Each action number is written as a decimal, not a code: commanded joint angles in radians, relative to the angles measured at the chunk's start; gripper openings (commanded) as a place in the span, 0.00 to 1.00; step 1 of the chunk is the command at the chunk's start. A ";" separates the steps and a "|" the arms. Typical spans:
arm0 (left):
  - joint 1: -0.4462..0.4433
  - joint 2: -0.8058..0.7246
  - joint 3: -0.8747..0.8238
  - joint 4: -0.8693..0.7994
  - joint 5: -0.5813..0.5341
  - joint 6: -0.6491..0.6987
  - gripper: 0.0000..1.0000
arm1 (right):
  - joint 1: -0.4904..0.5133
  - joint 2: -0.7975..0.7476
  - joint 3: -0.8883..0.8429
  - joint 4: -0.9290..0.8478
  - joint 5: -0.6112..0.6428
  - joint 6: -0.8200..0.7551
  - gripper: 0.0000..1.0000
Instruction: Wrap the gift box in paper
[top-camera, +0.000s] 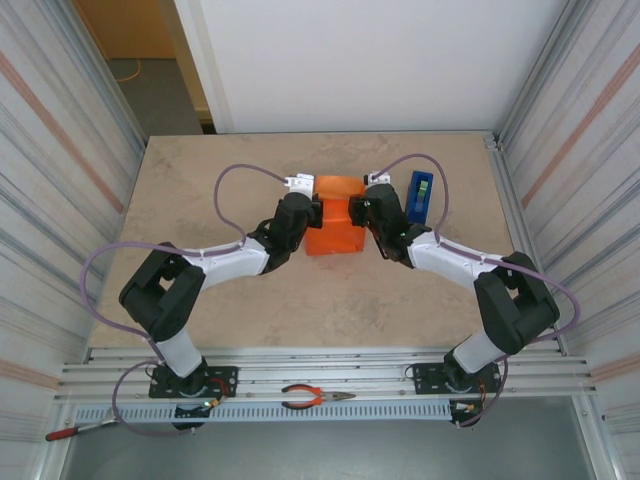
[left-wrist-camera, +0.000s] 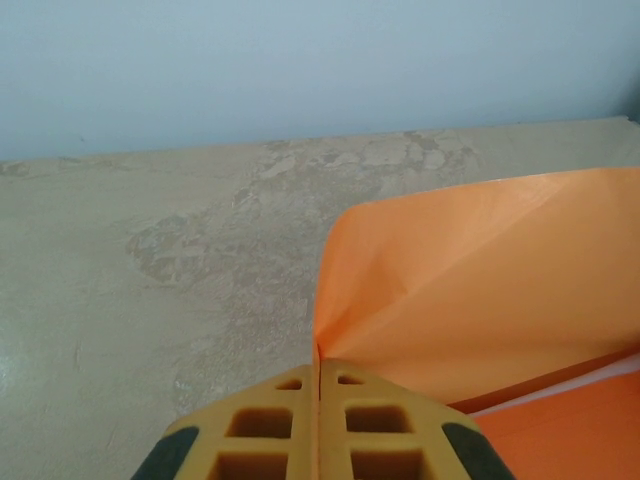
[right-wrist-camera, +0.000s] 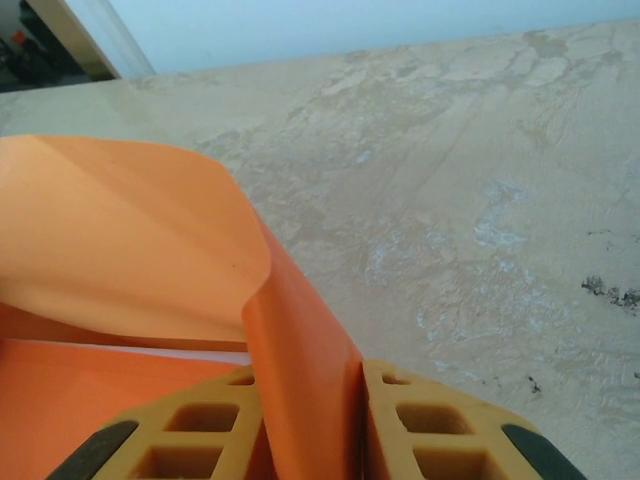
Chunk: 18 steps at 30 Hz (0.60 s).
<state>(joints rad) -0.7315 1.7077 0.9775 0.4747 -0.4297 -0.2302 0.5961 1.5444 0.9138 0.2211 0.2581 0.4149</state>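
The orange paper (top-camera: 335, 228) stands as a compact block in the middle of the table, folded over the gift box, which is hidden beneath it. My left gripper (top-camera: 316, 214) is at the block's left side. In the left wrist view its fingers (left-wrist-camera: 319, 365) are pressed together on a thin edge of the paper (left-wrist-camera: 480, 290), which fans up to the right. My right gripper (top-camera: 358, 212) is at the block's right side. In the right wrist view it (right-wrist-camera: 310, 372) is closing on a thick curled fold of the paper (right-wrist-camera: 120, 230).
A blue tape dispenser (top-camera: 420, 196) stands just right of the right gripper. Orange-handled pliers (top-camera: 315, 397) lie on the rail between the arm bases, and a red-handled tool (top-camera: 65, 432) lies at the near left. Corrugated walls close in both sides of the beige tabletop (top-camera: 200, 190).
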 joint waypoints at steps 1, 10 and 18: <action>-0.011 0.022 0.032 -0.002 0.046 0.015 0.00 | 0.036 -0.028 0.044 -0.101 -0.034 -0.005 0.11; -0.013 0.006 0.012 0.023 0.066 -0.007 0.00 | 0.044 -0.061 -0.008 -0.106 -0.023 0.081 0.08; 0.029 -0.061 0.002 -0.005 0.144 0.000 0.58 | 0.043 -0.039 -0.052 -0.094 -0.007 0.126 0.08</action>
<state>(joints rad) -0.7261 1.7016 0.9791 0.4747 -0.3370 -0.2230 0.6090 1.4960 0.8909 0.1680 0.2916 0.5144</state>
